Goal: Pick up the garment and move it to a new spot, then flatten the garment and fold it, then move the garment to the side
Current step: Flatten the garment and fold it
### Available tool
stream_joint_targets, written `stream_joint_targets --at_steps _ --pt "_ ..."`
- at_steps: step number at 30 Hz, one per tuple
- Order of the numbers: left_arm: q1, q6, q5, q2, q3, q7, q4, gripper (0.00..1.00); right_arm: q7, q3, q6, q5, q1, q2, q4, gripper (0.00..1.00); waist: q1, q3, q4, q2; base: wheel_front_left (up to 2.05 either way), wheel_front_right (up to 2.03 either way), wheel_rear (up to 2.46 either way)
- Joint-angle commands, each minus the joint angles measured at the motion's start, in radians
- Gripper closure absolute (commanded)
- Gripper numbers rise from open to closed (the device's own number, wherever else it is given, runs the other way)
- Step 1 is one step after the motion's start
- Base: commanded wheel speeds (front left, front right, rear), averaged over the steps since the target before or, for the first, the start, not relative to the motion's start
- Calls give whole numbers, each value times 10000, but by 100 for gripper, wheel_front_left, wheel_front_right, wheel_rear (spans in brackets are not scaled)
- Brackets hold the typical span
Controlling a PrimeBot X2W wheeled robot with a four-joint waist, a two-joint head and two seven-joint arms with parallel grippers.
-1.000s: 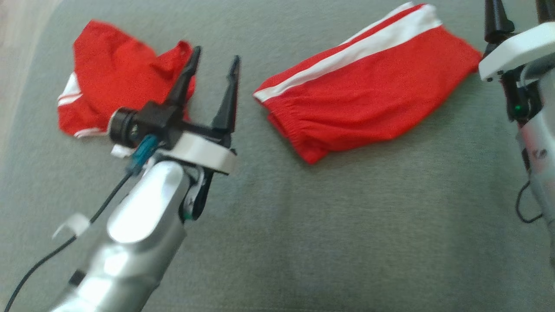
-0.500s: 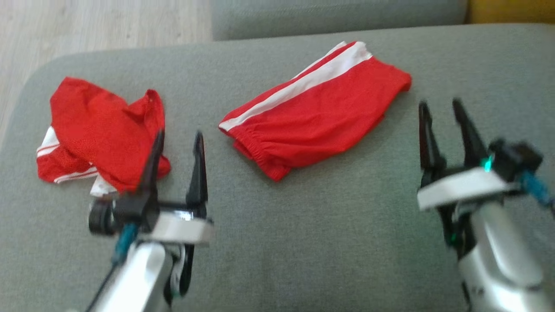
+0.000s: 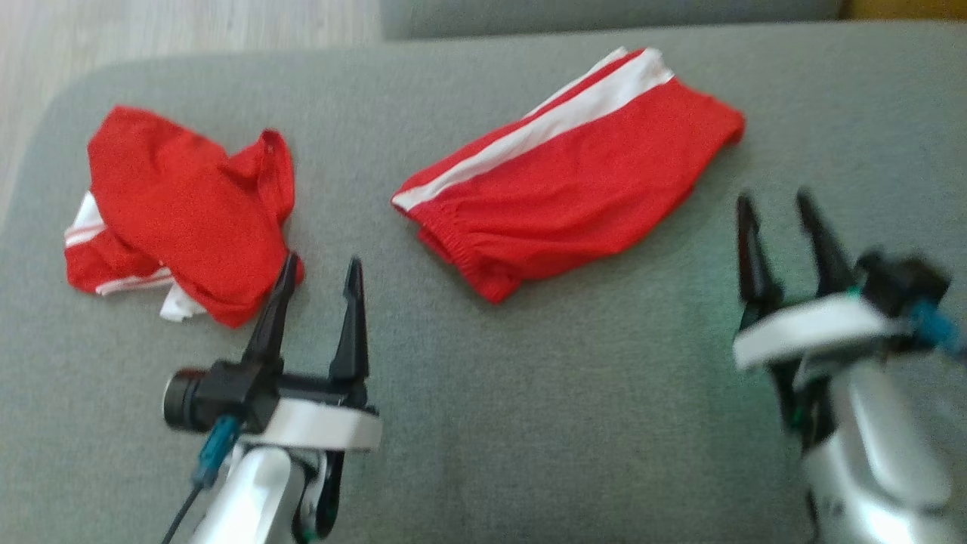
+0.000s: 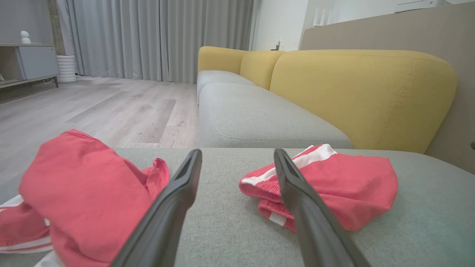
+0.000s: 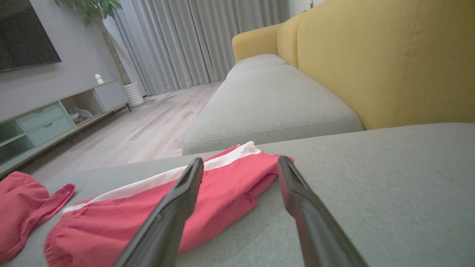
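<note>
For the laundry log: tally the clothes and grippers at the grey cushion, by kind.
Folded red shorts: 1
Crumpled red garment: 1
Grippers: 2 (left gripper, right gripper, both open and holding nothing)
Total: 4

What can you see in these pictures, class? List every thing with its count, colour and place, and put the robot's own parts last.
crumpled red garment with white trim: one, red and white, left part of the seat, beside the left gripper's fingertips
folded red shorts with a white side stripe: one, red and white, middle of the seat, lying flat
grey fabric seat: one, grey, under both garments
yellow upholstered sofa back: one, yellow, behind the seat
pale wooden floor: one, light brown, beyond the seat's left edge
grey curtains: one set, grey, far wall
left gripper: one, dark fingers, open, empty, lower left
right gripper: one, dark fingers, open, empty, lower right
</note>
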Motion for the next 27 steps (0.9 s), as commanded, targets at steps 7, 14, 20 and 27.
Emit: stream_joint_targets --at_steps 7,14,20,27 --pt "-1319 -416 308 -300 350 -51 -296 0 1652 -1481 67 -834 -3093 -85 806 0 0 1619 812 -1 0 0 0" --pt "-1831 -757 377 -683 279 -51 -141 0 3205 -3184 67 -1847 -5457 -368 3507 0 0 2337 1501 -1 0 0 0" --pt "-2019 -901 449 -843 297 -51 -68 0 3637 -3784 67 -3046 -6472 -806 5342 0 0 2563 1853 -1 0 0 0" --pt "-2153 -991 600 -926 355 -51 -57 0 3791 -3639 67 -3556 -6907 -1004 6830 0 0 2703 2003 -1 0 0 0"
